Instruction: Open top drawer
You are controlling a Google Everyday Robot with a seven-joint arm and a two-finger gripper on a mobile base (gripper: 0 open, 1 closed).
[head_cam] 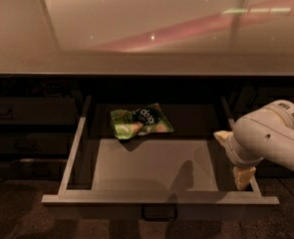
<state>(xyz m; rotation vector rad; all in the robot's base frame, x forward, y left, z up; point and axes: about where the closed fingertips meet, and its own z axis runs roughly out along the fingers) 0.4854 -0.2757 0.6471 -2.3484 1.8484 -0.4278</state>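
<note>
Looking at it from the left: under the left end of the counter's (pixel 146 59) front edge there's a stack of closed dark drawer fronts (pixel 32 111), not the one we care about. Next over, below the middle of that front edge, the top drawer (pixel 72 153) is sticking well out, pale side edges showing, grey tray in full view. A green snack bag (pixel 140 122) lies at the back of the tray, a bit left of centre. The little loop handle (pixel 159 213) is at the centre of the drawer front, nothing touching it.

Toward the right end of the front edge, the white arm (pixel 271 138) reaches in and the gripper (pixel 239 167) sits low by the drawer's right side edge. The claw is apart.

My read: the opening step looks basically done. Next move is probably just backing the gripper out without bumping that right edge.
</note>
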